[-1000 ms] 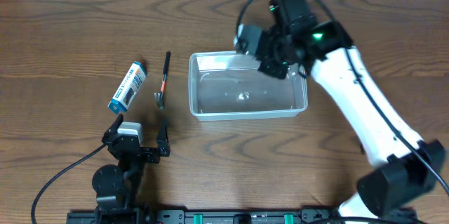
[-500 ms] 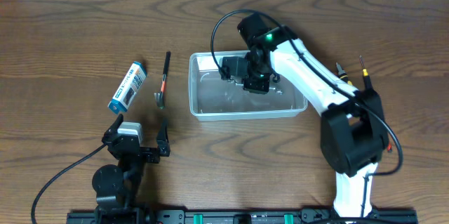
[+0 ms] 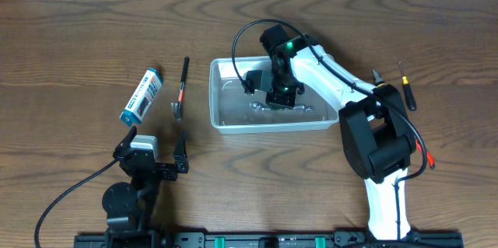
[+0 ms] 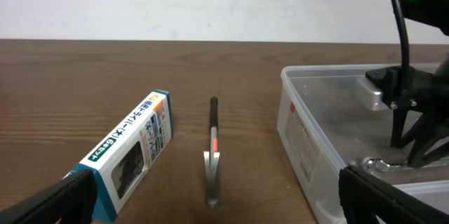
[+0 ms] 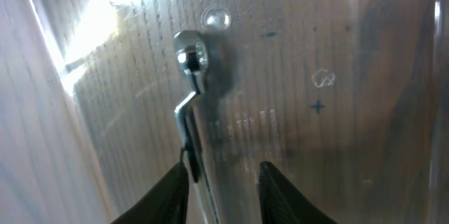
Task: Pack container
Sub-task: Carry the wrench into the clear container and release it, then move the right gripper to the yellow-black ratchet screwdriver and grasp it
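Wrench [image 3: 305, 110] lies inside the clear container [image 3: 272, 127]; right claw [image 3: 278, 102] hangs just over it, fingers apart, not squeezing; this looks like the drop-off step; left claw [image 3: 154, 148], left of the container, is wide open; next, I think, lift out and fetch the small hammer [image 3: 184, 81] just left of the container.

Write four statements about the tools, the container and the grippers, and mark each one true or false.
1. A metal tool lies on the floor of the container. True.
2. The hammer is in the container. False: it lies on the table beside the container, next to the box.
3. The left gripper is open and holds nothing. True.
4. The right gripper is clamped on the box. False: it is down inside the container, with its jaws apart around the metal tool. The box lies on the table.
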### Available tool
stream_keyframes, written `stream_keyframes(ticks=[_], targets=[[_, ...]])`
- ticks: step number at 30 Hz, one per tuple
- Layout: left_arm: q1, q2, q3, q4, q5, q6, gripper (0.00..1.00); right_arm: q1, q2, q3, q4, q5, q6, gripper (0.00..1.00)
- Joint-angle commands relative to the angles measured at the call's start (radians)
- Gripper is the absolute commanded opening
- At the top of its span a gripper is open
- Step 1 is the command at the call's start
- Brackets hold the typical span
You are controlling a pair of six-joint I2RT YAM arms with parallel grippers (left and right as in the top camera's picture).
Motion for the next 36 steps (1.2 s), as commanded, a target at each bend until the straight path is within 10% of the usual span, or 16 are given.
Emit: stream_keyframes(ticks=[1,19,36], targets=[[0.003,-0.006,-0.013,-0.006,0.013,0.017,0.98,0.010,-0.011,0.017,0.013,-0.012,0.055,0.35],[0.003,-0.006,-0.013,-0.006,0.013,0.017,0.98,-0.107,-0.198,0.403,-0.245,0.381,0.592,0.54],[0.003,-0.006,-0.013,-0.006,0.013,0.017,0.98,-0.575,-0.203,0.277,-0.332,0.127,0.640,0.45]])
